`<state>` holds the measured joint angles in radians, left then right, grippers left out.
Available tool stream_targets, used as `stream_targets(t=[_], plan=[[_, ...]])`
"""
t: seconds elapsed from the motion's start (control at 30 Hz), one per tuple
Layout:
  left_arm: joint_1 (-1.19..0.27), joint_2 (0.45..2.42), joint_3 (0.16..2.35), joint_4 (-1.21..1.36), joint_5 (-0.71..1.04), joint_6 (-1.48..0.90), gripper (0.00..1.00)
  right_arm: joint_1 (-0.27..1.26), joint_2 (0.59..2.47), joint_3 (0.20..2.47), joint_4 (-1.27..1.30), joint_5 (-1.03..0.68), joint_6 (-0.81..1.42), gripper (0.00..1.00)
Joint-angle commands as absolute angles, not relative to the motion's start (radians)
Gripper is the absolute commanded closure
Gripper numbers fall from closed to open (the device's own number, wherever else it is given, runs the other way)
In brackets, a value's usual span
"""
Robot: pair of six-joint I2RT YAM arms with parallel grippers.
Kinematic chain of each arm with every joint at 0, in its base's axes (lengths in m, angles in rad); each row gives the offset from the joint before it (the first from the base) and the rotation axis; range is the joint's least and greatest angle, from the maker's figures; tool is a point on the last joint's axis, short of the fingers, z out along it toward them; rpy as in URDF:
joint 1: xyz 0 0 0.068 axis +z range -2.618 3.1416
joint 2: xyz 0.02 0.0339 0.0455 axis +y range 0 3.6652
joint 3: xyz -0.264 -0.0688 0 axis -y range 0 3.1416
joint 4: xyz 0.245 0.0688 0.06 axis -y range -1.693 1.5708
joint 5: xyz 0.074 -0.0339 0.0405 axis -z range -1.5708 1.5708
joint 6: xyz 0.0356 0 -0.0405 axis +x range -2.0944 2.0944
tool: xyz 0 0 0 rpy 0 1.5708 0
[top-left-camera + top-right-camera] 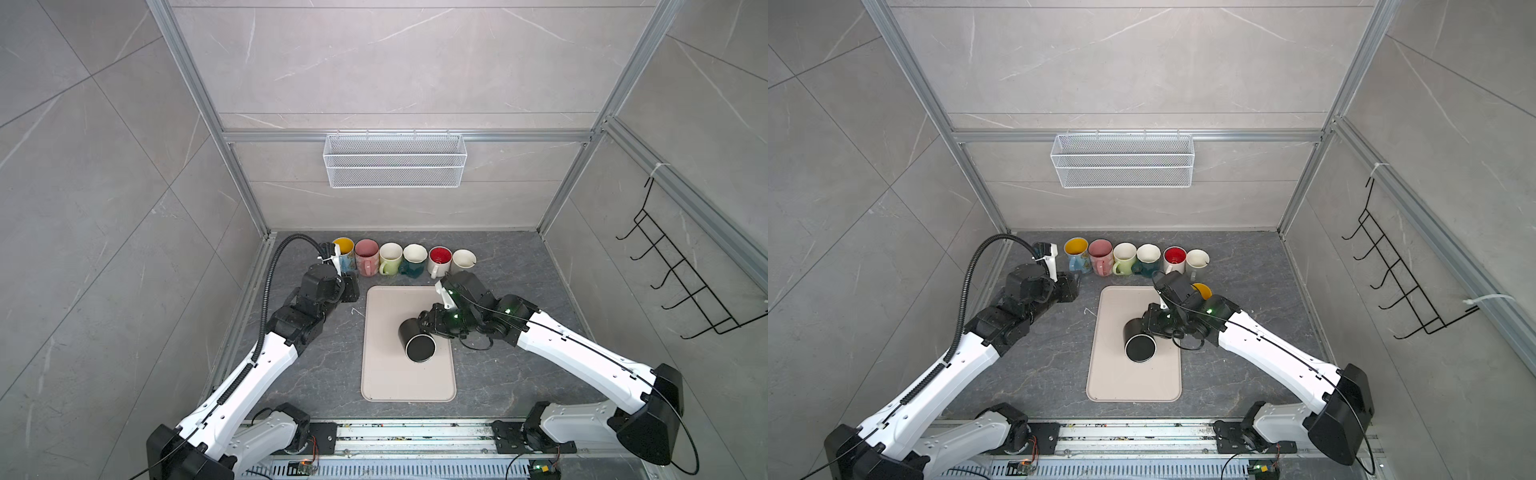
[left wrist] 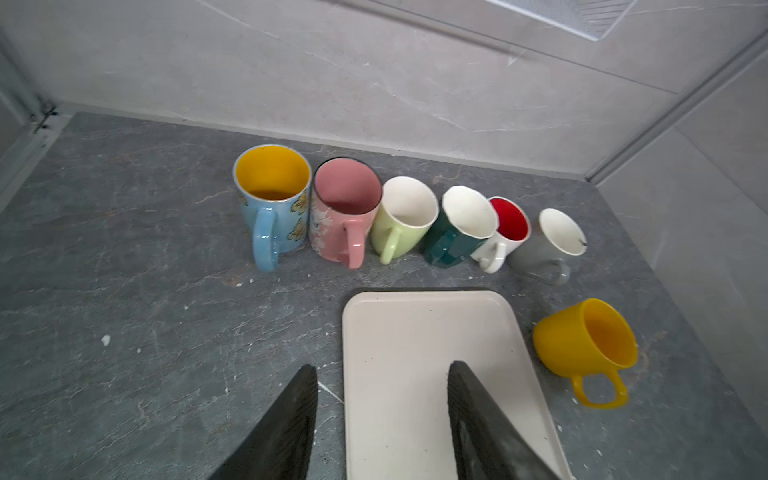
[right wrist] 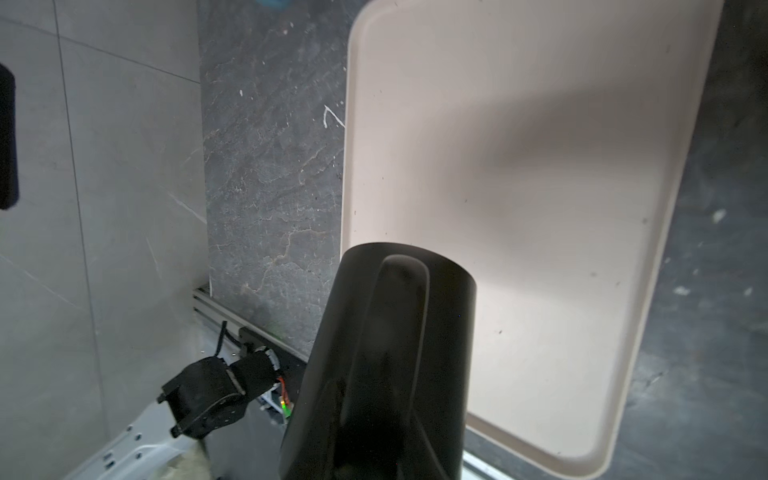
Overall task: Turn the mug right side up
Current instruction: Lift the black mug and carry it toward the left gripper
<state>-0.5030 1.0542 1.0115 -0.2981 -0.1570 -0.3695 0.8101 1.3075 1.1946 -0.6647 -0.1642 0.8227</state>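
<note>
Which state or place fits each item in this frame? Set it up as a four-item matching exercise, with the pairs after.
Things:
1. black mug
2. blue mug
3. yellow mug
4. left gripper

States or places:
A. open, holding nothing
B. left end of the mug row
C. on the counter, alone beside the tray
D. tipped sideways over the tray, held by the right gripper

Pairs: 1-D, 2-B, 3-C, 4-A

A tray (image 1: 386,386) lies mid-worktop (image 1: 324,365). Behind it, a row of mugs (image 1: 390,257) lines the worktop's back edge. A tipped mug (image 1: 415,338) is over the tray's middle. A lone mug (image 2: 586,336) sits by the tray's back right corner.
</note>
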Motion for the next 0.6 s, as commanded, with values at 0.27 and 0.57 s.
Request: stream_targets(t=[0.27,0.57], plan=[[-0.494,1.153,1.316,-0.547,0.212,-0.335,0.46,0.97,1.287,1.319,-0.555,0.218,0.24,1.0],[-0.49,1.243,1.479,-0.734,0.535,-0.395,0.46,1.102,1.268,1.224,-0.378,0.54,-0.107,1.0]])
